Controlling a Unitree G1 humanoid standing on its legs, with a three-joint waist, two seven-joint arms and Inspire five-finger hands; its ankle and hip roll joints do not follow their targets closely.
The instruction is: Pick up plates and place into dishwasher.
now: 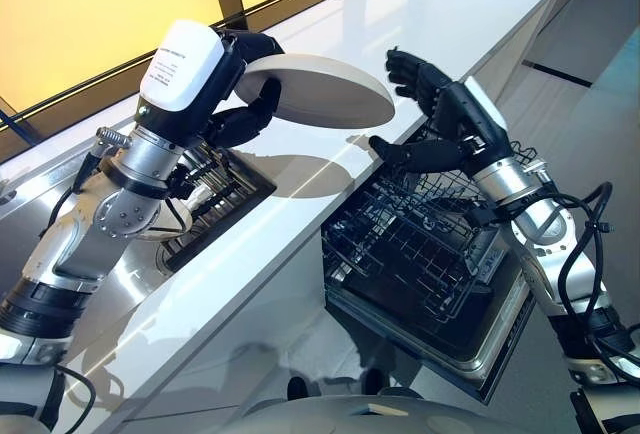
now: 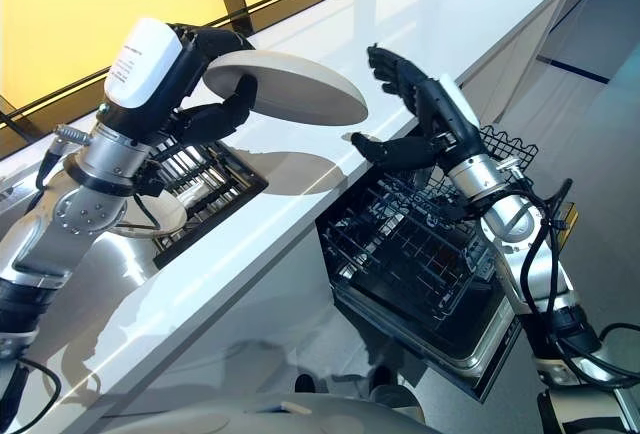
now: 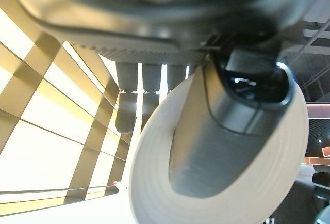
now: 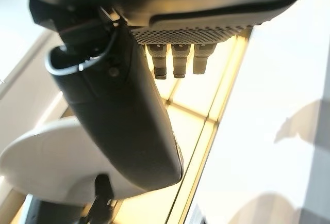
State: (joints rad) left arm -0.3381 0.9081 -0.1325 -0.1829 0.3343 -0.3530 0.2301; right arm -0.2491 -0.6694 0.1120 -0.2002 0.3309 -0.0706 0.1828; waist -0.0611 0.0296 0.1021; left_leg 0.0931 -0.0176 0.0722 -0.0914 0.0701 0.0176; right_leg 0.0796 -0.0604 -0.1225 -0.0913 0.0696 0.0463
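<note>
Dishwasher rack (image 1: 420, 244) pulled out below counter (image 1: 300, 224) edge; wire tines, contents hard to make out. Left hand (image 1: 245, 89) grips white plate (image 1: 320, 89), fingers (image 3: 129, 110) and thumb curled round its rim, plate held above counter. Right hand (image 1: 435, 114) hangs over rack, fingers spread, holding nothing. Sink rack (image 1: 215, 199) partly hidden behind left arm.

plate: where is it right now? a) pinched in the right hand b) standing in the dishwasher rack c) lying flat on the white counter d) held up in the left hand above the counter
d: the left hand is curled round the rim of the plate, holding it in the air above the counter, while the right hand is open beside it over the dishwasher rack.
</note>
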